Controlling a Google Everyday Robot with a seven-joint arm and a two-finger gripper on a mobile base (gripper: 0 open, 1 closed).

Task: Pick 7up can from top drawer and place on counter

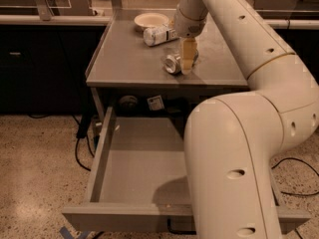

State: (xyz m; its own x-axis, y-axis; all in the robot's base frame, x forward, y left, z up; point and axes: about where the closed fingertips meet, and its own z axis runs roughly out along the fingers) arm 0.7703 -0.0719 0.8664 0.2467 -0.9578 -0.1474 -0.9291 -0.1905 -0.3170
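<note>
Though the 7up can (173, 63) lies on its side on the counter (124, 59), one shiny end turned toward the open top drawer (99, 158), the gripper (187, 66) stands upright across its body. Whether it has hold of the can cannot be told.

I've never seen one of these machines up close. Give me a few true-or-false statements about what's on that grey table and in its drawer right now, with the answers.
1. The 7up can lies on its side on the counter. True.
2. The top drawer is pushed shut. False: it is pulled wide open.
3. The end effector is down inside the drawer. False: it is over the counter, right beside the can.
4. A pale bowl sits at the back of the counter. True.
5. The bottle stands upright. False: it lies on its side next to the bowl.
</note>
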